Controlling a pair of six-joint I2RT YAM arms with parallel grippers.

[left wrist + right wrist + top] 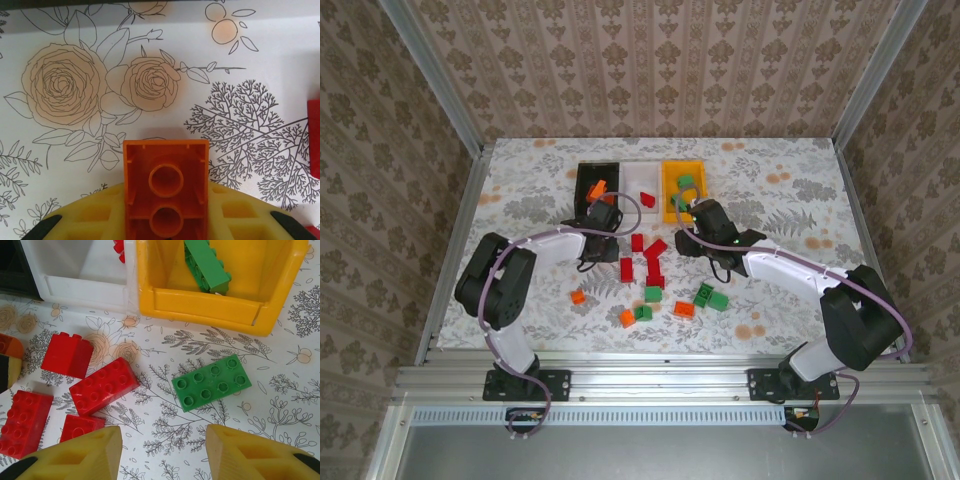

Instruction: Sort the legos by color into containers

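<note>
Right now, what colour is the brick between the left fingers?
The brick is orange, clearest in the left wrist view.

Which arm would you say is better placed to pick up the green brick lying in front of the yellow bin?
Right: its jaws stand open just short of that green brick, the yellow bin directly beyond. The left arm has its jaws closed on an orange brick.

White arms [555, 243], purple cables [481, 300], yellow jaws

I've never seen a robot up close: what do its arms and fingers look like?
The left arm and right arm have chunky black joints linked by white tubes, each with a purple cable looping alongside. The fingers are yellow wedge-shaped blocks with black edges.
</note>
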